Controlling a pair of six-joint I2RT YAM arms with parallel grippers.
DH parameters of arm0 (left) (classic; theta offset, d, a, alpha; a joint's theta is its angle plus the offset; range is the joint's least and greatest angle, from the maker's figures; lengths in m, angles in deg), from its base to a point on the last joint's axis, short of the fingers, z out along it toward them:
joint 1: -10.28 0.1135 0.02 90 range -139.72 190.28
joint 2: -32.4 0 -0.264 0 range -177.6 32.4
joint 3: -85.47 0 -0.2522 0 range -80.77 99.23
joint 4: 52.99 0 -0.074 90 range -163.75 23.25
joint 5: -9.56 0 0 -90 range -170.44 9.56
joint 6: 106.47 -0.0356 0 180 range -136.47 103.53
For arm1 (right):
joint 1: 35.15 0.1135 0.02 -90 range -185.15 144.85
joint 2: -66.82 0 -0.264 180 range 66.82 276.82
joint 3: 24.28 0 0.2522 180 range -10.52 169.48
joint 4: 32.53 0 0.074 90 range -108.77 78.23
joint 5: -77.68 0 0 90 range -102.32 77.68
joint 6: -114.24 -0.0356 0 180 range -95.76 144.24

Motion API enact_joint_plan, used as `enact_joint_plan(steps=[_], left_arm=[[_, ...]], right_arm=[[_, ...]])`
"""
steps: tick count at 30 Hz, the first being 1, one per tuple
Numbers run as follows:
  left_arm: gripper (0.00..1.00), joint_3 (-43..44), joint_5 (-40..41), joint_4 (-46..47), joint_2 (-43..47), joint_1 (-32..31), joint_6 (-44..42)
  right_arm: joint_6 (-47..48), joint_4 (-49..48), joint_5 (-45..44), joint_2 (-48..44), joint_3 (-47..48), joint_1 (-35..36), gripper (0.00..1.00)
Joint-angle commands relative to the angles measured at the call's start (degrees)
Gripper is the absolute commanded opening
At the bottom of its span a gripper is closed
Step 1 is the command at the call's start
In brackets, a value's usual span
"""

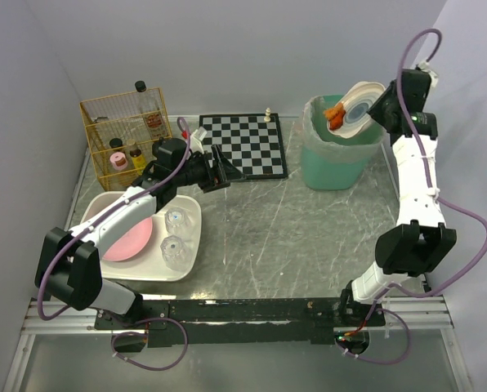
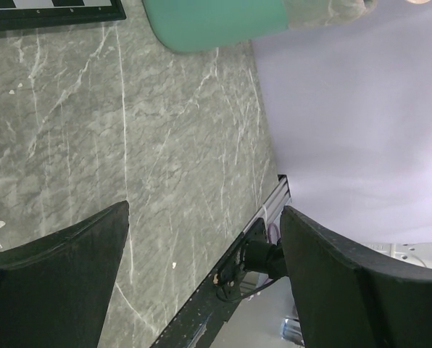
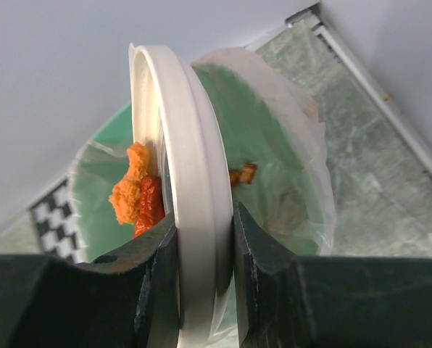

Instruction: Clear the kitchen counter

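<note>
right gripper (image 3: 201, 221) clamps a plate (image 3: 169, 109) by its rim, tilted over the bin (image 1: 341, 167), upper right. left gripper (image 1: 224, 171) gapes empty beside the chessboard (image 1: 247, 143) edge. counter (image 1: 292, 237) spans mid-frame, tub (image 1: 191, 245) to bin.

The kitchen counter (image 1: 301, 229), a broad grey marble-patterned slab streaked with whitish veins and fine scratches, lies flat and level, with a metal rail (image 1: 252, 327) along its near edge. Its centre lies bare. A chessboard (image 1: 243, 145) and green bin (image 1: 341, 159) stand at its far side, and a white tray (image 1: 190, 214) at its left.
</note>
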Motion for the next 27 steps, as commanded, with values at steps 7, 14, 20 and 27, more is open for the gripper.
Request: enact_joint_plan(steps=[7,14,20,27], left_arm=[[0.88,0.09,-0.59,1.08,1.91,0.53,-1.22],[0.88,0.09,-1.56,2.05,0.86,0.53,-0.43],[0.87,0.26,-1.56,1.61,1.03,0.53,-0.69],[0.87,0.08,-1.47,1.79,1.03,0.62,-0.43]], right_arm=[[9.03,-11.73,-11.85,-1.61,4.09,3.89,0.0],[23.79,-23.85,-16.25,-5.57,-3.73,10.29,0.0],[39.43,-35.69,-17.48,-7.49,-10.91,15.76,0.0],[47.19,-47.59,-18.53,-11.54,-18.85,18.66,0.0]])
